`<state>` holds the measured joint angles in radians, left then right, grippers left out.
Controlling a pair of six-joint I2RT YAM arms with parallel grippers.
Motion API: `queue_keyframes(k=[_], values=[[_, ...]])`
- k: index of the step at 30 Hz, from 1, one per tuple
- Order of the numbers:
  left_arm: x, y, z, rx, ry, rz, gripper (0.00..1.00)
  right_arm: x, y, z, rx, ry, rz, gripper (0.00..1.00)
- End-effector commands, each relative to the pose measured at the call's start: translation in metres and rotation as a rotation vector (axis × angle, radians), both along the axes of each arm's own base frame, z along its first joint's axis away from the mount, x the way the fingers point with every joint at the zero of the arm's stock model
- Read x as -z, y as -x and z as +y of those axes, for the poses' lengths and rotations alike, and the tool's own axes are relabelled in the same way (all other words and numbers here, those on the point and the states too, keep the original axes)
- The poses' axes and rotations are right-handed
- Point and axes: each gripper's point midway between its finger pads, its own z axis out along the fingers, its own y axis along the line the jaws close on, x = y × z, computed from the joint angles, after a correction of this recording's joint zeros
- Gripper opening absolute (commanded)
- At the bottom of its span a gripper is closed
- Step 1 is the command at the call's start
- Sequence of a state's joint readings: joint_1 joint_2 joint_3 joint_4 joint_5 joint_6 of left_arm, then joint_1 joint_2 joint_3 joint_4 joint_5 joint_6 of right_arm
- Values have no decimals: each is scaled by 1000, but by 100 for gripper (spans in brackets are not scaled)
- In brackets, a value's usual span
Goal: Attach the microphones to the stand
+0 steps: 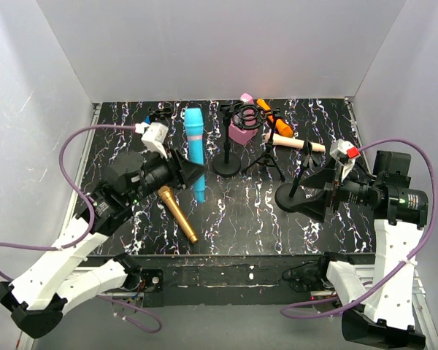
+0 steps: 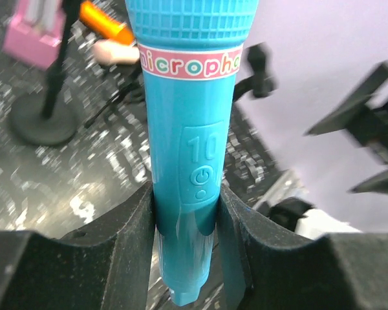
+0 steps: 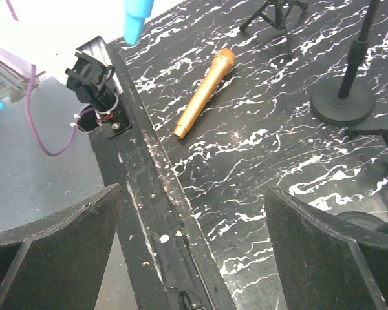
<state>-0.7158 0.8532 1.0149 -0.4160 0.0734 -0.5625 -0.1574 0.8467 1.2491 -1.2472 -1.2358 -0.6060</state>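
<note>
My left gripper (image 1: 192,175) is shut on the lower handle of the cyan-blue microphone (image 1: 195,142) and holds it off the table, head pointing to the back. In the left wrist view the cyan microphone (image 2: 191,129) sits clamped between both fingers (image 2: 132,245). The gold microphone (image 1: 177,213) lies on the table by the front edge and also shows in the right wrist view (image 3: 202,93). The orange microphone (image 1: 274,121) and the pale pink-beige microphone (image 1: 296,143) lie at the back right. A round-base stand (image 1: 226,165) carries a ring mount (image 1: 250,117). My right gripper (image 1: 315,194) is open and empty.
A pink metronome (image 1: 241,133) stands behind the ring mount. A tripod stand (image 1: 267,156) is in the middle. A second round-base stand (image 1: 290,197) is right beside my right gripper. White walls close in three sides; the table's front edge (image 3: 149,187) runs under my right gripper.
</note>
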Motion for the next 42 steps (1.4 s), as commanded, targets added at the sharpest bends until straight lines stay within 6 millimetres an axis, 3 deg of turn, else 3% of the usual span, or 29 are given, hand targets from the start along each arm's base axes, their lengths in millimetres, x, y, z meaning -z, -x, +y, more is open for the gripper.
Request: queue_keyframes(k=[1,8,15,18,30,42], values=[[-72,5,-36,162,160,-96,0,-18,9,7,-56,-66,3,96],[-122,3,-81,279,225,-173,0,-27,20,14,-110,-112,21,96],[-143,22,-141,413,222,-234,0,-35,30,19,-148,-142,10,96],[-153,29,-156,445,232,-252,0,-39,30,20,-153,-146,-3,97],[-176,27,-188,471,270,-316,0,-57,33,23,-182,-197,8,97],[-183,24,-202,480,314,-327,0,-78,37,23,-226,-237,85,96]])
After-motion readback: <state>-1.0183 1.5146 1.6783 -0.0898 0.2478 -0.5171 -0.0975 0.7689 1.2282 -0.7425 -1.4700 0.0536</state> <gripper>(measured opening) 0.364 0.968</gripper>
